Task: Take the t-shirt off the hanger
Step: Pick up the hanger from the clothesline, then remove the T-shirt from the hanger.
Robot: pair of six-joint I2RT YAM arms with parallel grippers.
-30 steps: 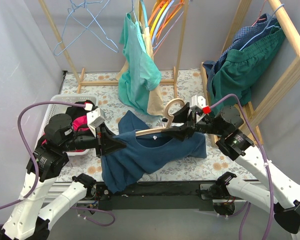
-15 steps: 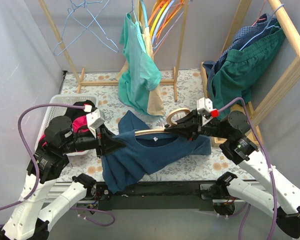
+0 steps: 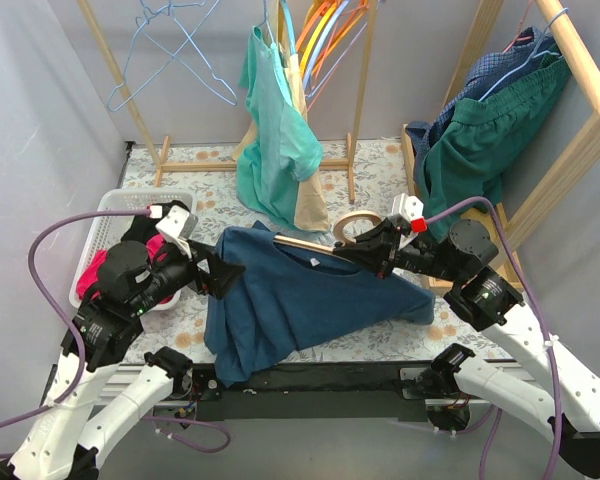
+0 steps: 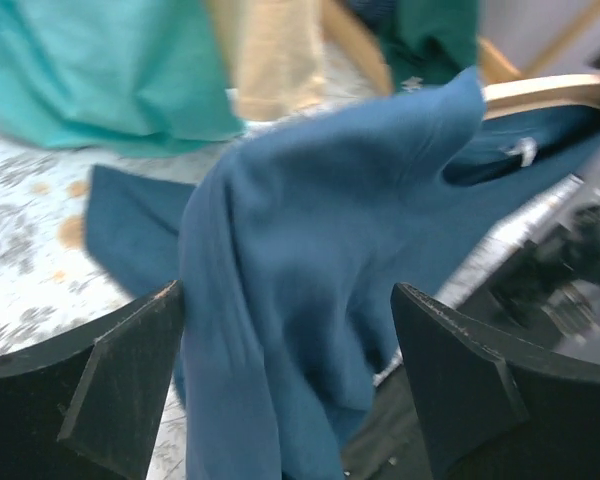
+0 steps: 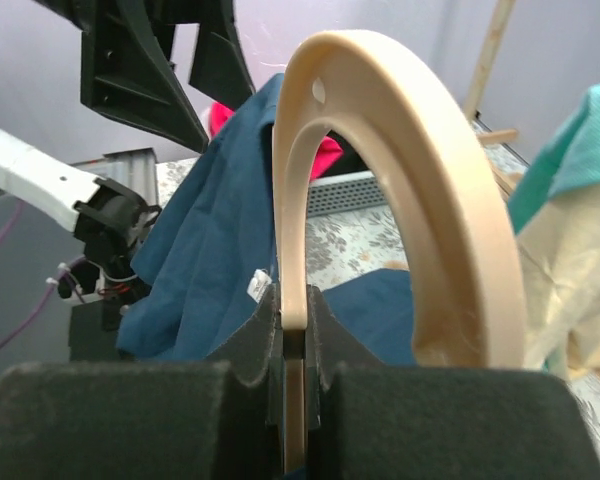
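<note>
White basket (image 3: 113,203) at left holds pink clothing (image 3: 93,272). Left pincer (image 3: 232,271) stands open beside the dark blue t-shirt (image 3: 300,300), which hangs crumpled from the wooden hanger (image 3: 302,243) over the tabletop (image 3: 208,205). Right pincer (image 3: 368,257) is clamped on the hanger's hook.

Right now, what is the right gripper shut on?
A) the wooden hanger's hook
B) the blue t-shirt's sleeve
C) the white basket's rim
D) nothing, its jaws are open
A: the right wrist view shows the right gripper closed on the base of the hook of the wooden hanger.
</note>
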